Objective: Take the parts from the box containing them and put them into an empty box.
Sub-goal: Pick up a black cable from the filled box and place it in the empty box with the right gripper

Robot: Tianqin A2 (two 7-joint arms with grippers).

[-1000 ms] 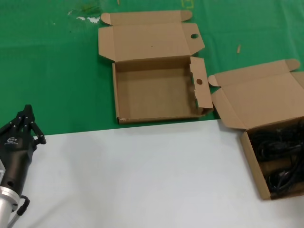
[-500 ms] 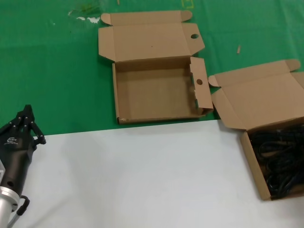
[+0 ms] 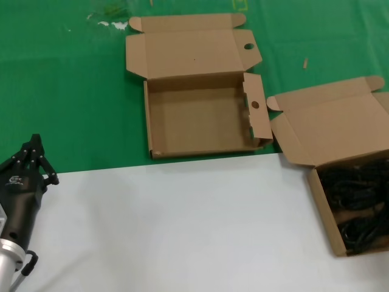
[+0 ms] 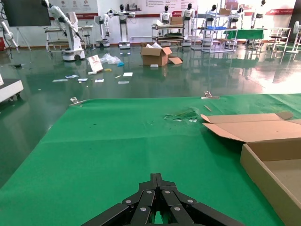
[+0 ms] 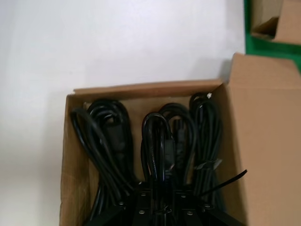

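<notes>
Black power cords [image 3: 355, 204] lie looped in the plain-lidded cardboard box [image 3: 321, 210] at the right edge of the head view. In the right wrist view my right gripper [image 5: 162, 190] is down among the cords [image 5: 110, 136] inside that box [image 5: 70, 160], with its jaws closed round the middle cord bundle [image 5: 155, 141]. The head view does not show this gripper. The shallow empty box [image 3: 148, 121] with round-holed flaps stands open on the green mat at centre back. My left gripper [image 3: 34, 141] rests shut and empty at the near left, also seen in its own wrist view [image 4: 160, 178].
The white table surface [image 3: 182, 225] spreads between the boxes and my left arm. The green mat [image 3: 67, 97] covers the far half. The full box's lid [image 3: 331, 125] leans open towards the empty box's holed side flap [image 3: 255, 104].
The cords in the right box have shifted: they spread over the box floor half a second ago, and a strip of cardboard shows between them again now. The left arm has not moved.
</notes>
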